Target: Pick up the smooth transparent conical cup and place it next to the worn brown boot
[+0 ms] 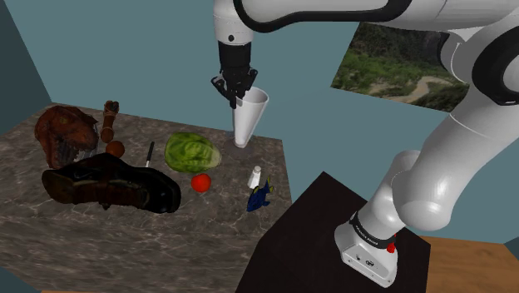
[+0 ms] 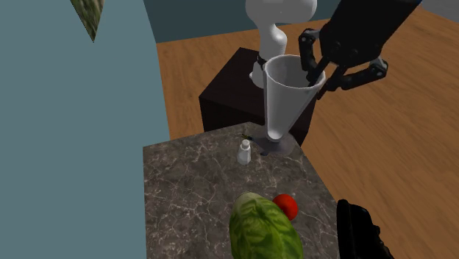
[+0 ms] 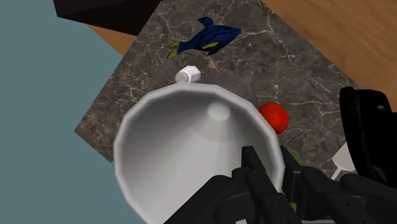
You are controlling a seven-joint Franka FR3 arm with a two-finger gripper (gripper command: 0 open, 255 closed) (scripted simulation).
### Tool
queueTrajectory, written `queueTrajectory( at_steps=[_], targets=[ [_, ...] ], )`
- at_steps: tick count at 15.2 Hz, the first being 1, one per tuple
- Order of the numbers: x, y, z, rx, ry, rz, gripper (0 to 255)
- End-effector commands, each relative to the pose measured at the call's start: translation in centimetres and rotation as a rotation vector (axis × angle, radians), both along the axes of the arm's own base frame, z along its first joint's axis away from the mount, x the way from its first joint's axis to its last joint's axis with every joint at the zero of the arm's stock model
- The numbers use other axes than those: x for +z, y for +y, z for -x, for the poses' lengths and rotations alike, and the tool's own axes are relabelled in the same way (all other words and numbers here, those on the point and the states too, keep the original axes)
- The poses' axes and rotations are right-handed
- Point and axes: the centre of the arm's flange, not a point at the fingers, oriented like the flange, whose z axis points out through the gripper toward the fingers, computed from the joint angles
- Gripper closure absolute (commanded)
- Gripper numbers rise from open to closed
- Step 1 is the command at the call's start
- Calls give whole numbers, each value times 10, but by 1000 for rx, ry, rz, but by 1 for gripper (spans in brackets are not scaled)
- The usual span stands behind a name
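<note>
shoulder view: gripper [image 1: 240, 97] clamped on the rim of the pale grey conical cup [image 1: 248, 123], near the marble table's [image 1: 125, 245] far edge, well apart from the dark boot [image 1: 108, 187]. second exterior view: one finger inside the rim, one outside. wrist view: red ball [image 3: 274, 116] beside the cup.

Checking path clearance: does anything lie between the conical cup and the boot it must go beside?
Yes. In the shoulder view a green leafy cabbage lies between the pale grey conical cup and the dark brown boot, and a small red ball sits close to the boot's nearer end.
</note>
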Motion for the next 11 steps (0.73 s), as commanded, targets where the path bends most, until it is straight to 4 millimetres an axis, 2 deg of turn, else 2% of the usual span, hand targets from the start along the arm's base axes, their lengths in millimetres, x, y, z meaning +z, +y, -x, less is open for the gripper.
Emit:
queueTrajectory(
  at_steps=[1,11],
  targets=[
    [-11,1,0,0,-1,0,255],
    [-64,1,0,0,-1,0,255]
  ],
)
